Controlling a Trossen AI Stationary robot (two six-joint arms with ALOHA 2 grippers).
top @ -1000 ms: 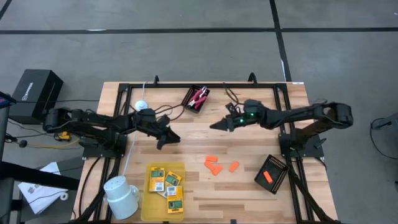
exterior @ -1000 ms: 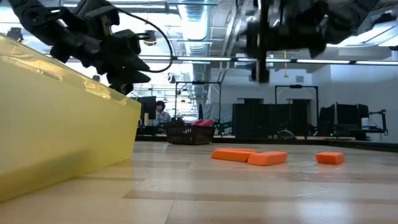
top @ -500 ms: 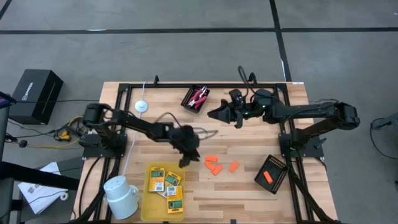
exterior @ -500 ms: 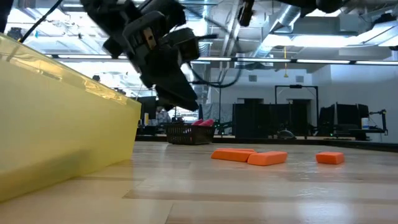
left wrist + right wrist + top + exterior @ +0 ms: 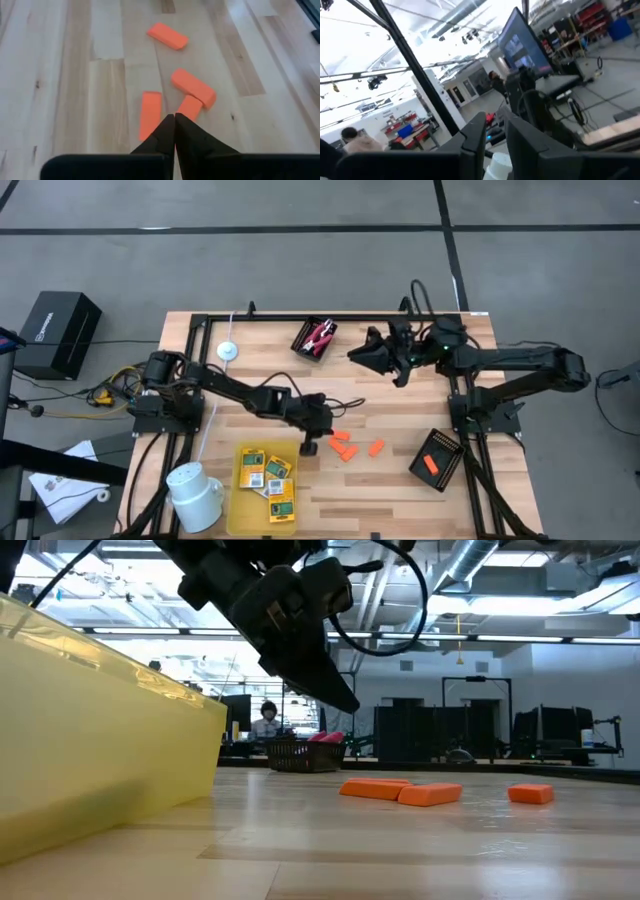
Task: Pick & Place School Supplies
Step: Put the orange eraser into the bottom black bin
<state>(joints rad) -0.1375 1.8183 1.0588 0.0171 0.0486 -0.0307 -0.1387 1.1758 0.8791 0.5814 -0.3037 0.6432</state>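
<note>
Left claw over the orange pieces

I see my left gripper (image 5: 174, 117) clenched, empty, beside the orange pieces (image 5: 343, 446); bare wood lies right of them. Right gripper (image 5: 356, 356): part open, empty, raised high above the table.

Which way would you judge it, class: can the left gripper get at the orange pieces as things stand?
Probably yes. The left gripper hangs shut just above the orange pieces, with bare table around them; it must open first.
</note>
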